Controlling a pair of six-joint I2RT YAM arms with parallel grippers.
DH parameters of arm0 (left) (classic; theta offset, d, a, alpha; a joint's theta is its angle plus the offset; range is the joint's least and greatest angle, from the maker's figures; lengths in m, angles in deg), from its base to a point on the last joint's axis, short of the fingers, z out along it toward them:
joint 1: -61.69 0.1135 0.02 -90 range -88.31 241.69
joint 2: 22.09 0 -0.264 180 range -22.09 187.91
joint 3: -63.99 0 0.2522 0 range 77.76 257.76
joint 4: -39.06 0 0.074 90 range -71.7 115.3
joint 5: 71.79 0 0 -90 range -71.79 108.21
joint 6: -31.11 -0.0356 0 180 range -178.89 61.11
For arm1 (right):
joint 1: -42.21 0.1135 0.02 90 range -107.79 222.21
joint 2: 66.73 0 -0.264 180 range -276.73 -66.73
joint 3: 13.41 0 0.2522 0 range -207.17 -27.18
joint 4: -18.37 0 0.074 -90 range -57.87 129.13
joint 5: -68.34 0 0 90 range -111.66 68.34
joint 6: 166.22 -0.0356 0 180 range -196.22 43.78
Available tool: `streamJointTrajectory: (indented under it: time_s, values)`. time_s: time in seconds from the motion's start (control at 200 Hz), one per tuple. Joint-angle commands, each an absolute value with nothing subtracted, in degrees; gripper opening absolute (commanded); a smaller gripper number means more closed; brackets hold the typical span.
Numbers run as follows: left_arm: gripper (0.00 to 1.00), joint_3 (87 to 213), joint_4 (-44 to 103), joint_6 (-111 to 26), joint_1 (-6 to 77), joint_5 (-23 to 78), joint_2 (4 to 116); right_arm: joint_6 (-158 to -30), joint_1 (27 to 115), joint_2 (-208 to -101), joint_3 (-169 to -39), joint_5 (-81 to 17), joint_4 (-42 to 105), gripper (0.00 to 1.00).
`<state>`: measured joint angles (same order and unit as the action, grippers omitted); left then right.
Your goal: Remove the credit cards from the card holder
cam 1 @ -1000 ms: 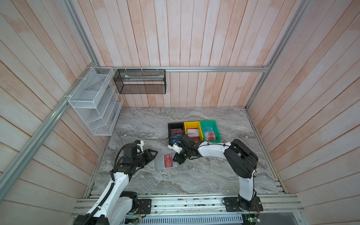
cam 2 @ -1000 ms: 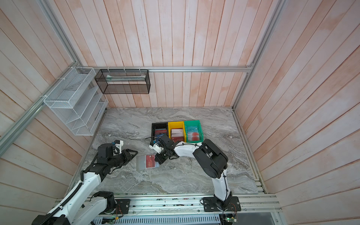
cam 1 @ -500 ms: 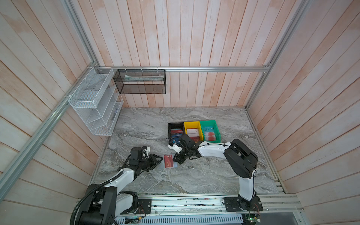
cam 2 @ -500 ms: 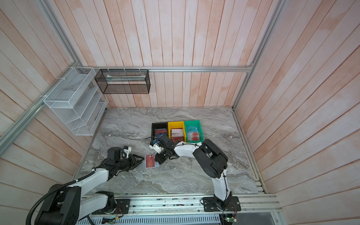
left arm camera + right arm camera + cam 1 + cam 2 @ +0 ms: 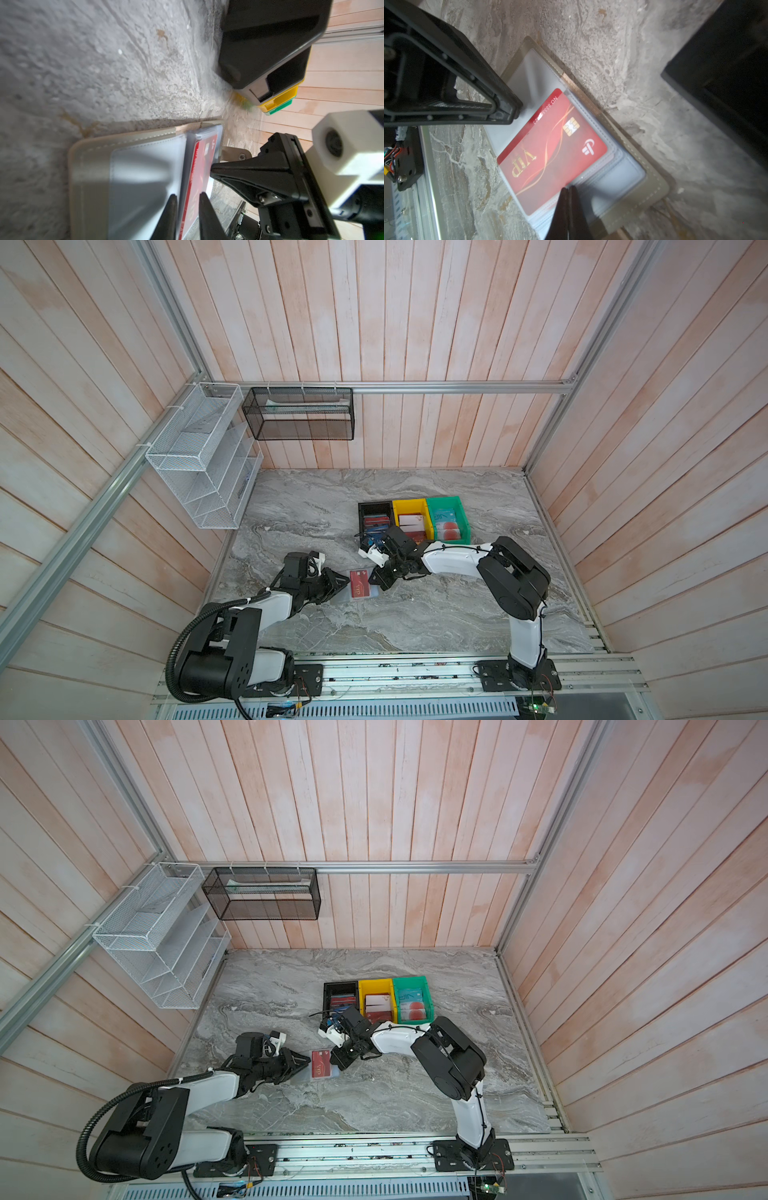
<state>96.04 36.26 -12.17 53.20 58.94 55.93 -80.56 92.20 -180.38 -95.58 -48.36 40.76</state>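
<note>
The left arm has dropped from its raised pose a second ago and run its left gripper (image 5: 343,581) in low along the marble table (image 5: 436,614). It is now at the card holder (image 5: 340,600), which lies open just below the centre in both top views, in front of the black bin (image 5: 360,516), yellow bin (image 5: 409,502) and green bin (image 5: 446,499).

Its jaws have narrowed over that second. In the left wrist view, near the bottom middle, they stand a little apart on either side of the red VIP card (image 5: 200,164), with a gap showing, so I judge the card is not yet clamped.

The right gripper (image 5: 568,190) has not moved. It is pressed together, with its tip down on a plastic sleeve of the holder at the bottom middle of the right wrist view, seemingly pinning it.

The red card (image 5: 554,149) sits in its sleeve with its upper-left end poking out bare.

To my eye this means the pull is about to begin. Once the left jaws bite, the card can slide out while the right holds the holder flat. Other cards already lie in the bins.
</note>
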Motion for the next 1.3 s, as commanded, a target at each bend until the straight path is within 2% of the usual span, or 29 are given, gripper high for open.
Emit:
streamJointTrajectory:
  time_s: [0.0, 0.32, 0.905, 1.295]
  values:
    - [0.24, 96.8, 39.0, -13.1, 52.7, 59.9, 57.7, -80.6, 92.6, -182.8, -95.9, -48.2, 43.7, 0.00]
    - [0.23, 96.4, 42.2, -12.7, 52.1, 60.2, 60.8, -80.8, 92.6, -182.8, -95.3, -48.1, 43.5, 0.00]
    - [0.14, 95.4, 43.5, -13.2, 52.0, 60.4, 62.5, -81.1, 92.6, -183.2, -94.9, -48.4, 43.4, 0.00]
    - [0.14, 94.8, 42.8, -13.8, 51.9, 60.1, 62.3, -81.3, 92.4, -183.4, -94.9, -48.9, 43.1, 0.00]
